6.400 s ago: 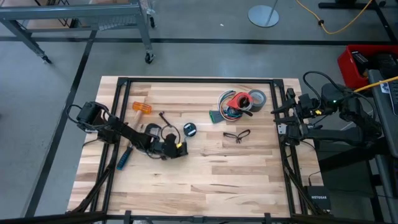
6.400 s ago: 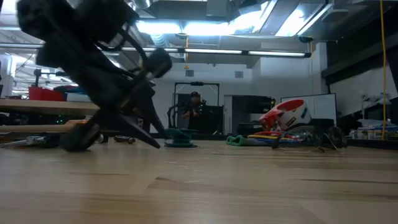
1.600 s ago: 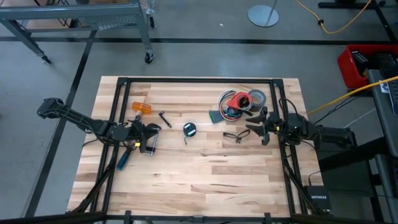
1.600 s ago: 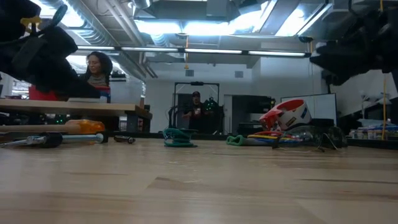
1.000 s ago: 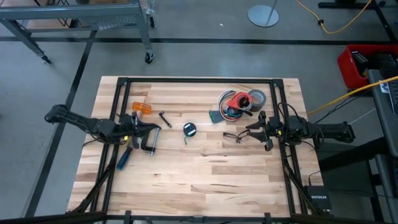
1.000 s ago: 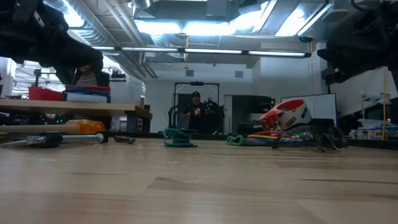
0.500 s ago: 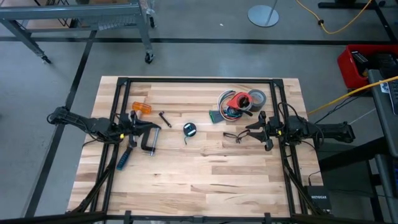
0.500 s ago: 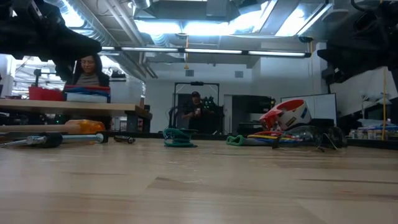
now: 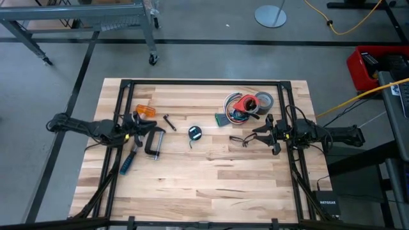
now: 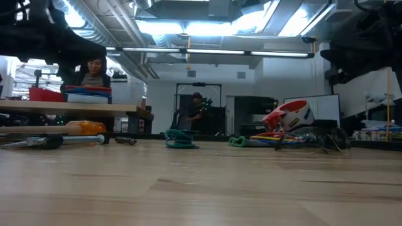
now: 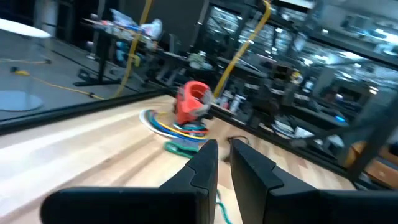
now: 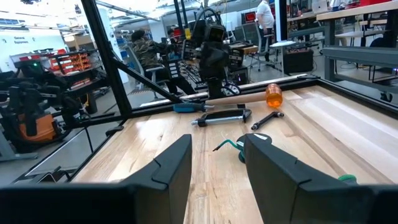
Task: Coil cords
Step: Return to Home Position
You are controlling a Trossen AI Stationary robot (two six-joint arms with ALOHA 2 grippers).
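High view: the dark teal-green cord (image 9: 194, 133) sits coiled mid-table, well apart from both claws. My left gripper (image 9: 137, 126) is at the left edge and my right gripper (image 9: 263, 134) at the right edge, near the safety glasses. Low view: the green coil (image 10: 181, 139) lies flat, far back. Left wrist: left claw (image 11: 222, 149) barely open, just a slit, gripping nothing. Right wrist: right claw (image 12: 217, 146) part open and empty, green cord (image 12: 231, 145) on the wood beyond it.

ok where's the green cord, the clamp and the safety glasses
green cord (image 9: 195, 133), high view, middle of its coil
clamp (image 9: 151, 142), high view, its dark frame
safety glasses (image 9: 241, 138), high view, bridge between the lenses
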